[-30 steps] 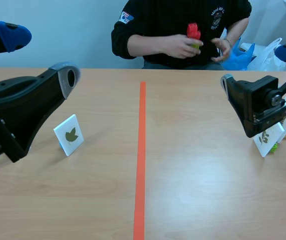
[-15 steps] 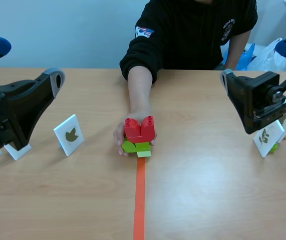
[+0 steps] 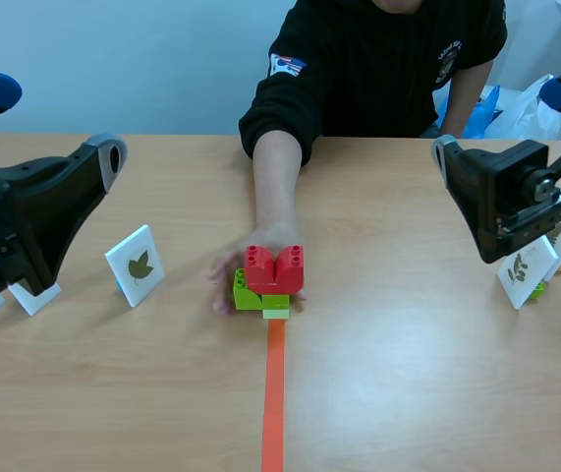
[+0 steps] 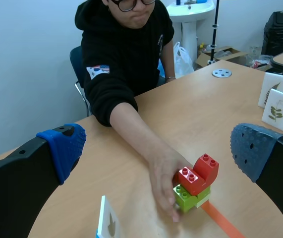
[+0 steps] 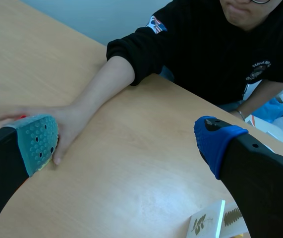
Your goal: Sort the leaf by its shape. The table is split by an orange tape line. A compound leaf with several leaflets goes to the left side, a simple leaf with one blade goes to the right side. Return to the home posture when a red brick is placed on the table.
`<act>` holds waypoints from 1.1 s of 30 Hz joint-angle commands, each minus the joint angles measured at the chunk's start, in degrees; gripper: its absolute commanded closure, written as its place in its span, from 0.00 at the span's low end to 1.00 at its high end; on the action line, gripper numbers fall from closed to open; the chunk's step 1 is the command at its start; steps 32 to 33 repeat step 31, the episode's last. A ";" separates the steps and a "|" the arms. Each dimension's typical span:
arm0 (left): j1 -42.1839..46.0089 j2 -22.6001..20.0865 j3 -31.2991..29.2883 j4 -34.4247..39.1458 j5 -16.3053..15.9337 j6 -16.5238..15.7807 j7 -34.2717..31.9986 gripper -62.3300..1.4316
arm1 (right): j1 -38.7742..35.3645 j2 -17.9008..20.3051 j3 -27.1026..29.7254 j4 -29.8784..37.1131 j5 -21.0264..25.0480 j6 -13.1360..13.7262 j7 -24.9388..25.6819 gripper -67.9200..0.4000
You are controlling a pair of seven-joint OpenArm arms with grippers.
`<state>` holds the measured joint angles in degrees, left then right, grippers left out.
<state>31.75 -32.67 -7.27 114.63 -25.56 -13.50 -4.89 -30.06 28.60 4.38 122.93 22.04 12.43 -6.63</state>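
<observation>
A red brick (image 3: 276, 267) sits on green bricks on the orange tape line (image 3: 273, 393), with a person's hand (image 3: 244, 267) resting against it. The left wrist view shows the same red brick (image 4: 198, 173) ahead of my left gripper (image 4: 158, 148), which is open and empty. A white card with a lobed green leaf (image 3: 137, 265) stands on the left half. Another card with a leafy sprig (image 3: 524, 271) stands at the right edge, partly behind my right arm. My right gripper (image 5: 126, 141) is open, raised, and holds nothing.
The person's forearm (image 3: 272, 182) reaches across the table along the tape line. A further white card (image 3: 34, 296) stands at the far left behind my left arm. Two leaf cards (image 4: 275, 99) stand together on the right side.
The person has set the red and green brick stack on the tape line and slid it slightly nearer. My left arm has drawn back to the left. The right arm has not moved.
</observation>
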 commanded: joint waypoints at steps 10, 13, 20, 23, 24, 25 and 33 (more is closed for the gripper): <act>-0.02 0.26 -0.26 0.52 -0.70 0.31 -0.83 0.00 | 0.37 0.61 0.17 0.00 0.22 -0.42 0.98 0.17; -0.02 0.26 -0.26 0.48 -0.70 0.31 -0.83 0.00 | 0.37 0.61 0.17 0.00 0.22 -0.42 0.98 0.17; -0.20 0.28 -0.24 -0.83 -0.70 0.28 -0.81 0.00 | 0.37 0.61 0.15 0.00 0.22 -0.42 0.98 0.17; -0.20 0.28 -0.24 -1.84 -0.70 0.26 -0.85 0.00 | 0.37 0.61 0.15 0.00 0.22 -0.42 0.98 0.17; -0.20 0.28 -0.24 -1.97 -0.70 0.26 -0.85 0.00 | 0.37 0.61 0.15 0.00 0.22 -0.42 0.98 0.17; -0.20 0.28 -0.24 -2.01 -0.70 0.26 -0.85 0.00 | 0.37 0.61 0.15 0.00 0.22 -0.42 0.98 0.17; -0.20 0.28 -0.24 -2.03 -0.70 0.26 -1.29 0.00 | 0.37 0.61 0.15 0.00 0.22 -0.42 0.98 0.17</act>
